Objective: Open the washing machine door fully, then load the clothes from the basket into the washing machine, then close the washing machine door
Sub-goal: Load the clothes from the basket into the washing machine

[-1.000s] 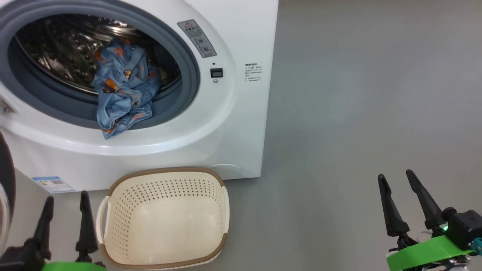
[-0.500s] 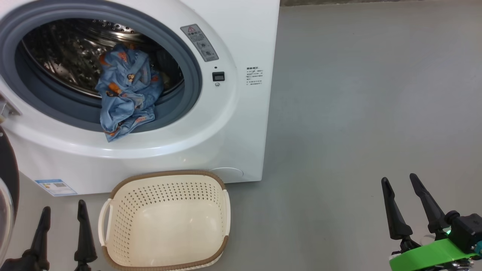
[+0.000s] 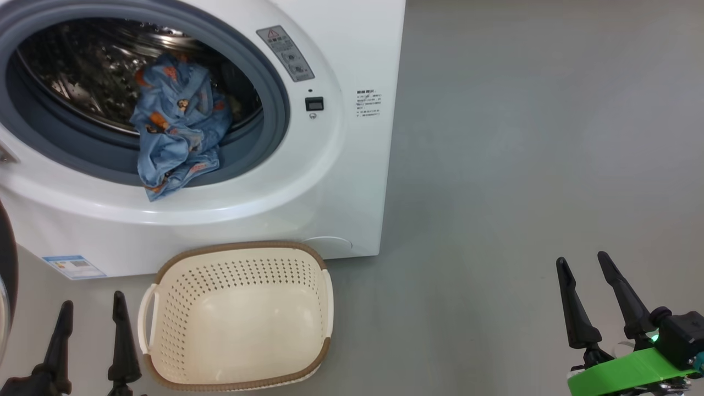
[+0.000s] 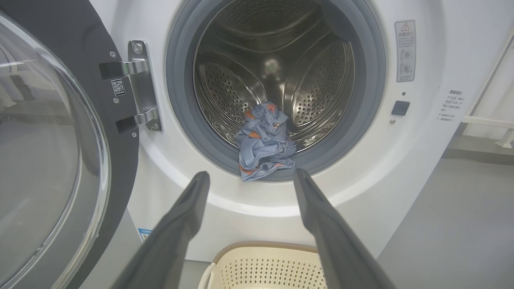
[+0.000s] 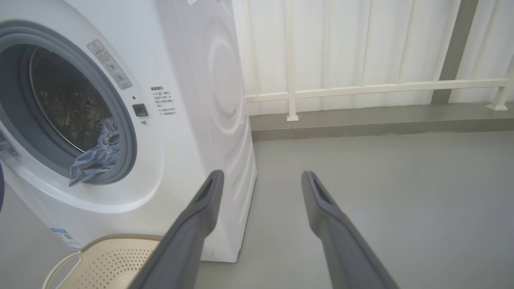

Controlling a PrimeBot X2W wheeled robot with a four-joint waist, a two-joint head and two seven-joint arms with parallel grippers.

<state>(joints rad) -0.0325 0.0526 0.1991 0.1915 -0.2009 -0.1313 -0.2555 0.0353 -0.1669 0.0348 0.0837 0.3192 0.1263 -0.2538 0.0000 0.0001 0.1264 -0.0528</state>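
Here, the washing machine [image 3: 341,181] stands far left, its door [image 4: 44,152] swung wide at its left side; the basket [image 3: 236,275] sits on the floor [image 3: 522,165] just before it. Blue clothes [image 3: 173,135] drape over the seal [image 3: 278,113]. Near, left gripper [image 3: 92,300] and right gripper [image 3: 581,257] hover, fingers apart.

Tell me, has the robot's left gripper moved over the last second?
Yes, slightly. The left gripper has drawn back toward the robot: measured against the basket on the floor, its fingertips sit lower in the head view than a second ago.

L pincer [image 3: 92,298] dropped slightly lower, head cam wobbled a bit
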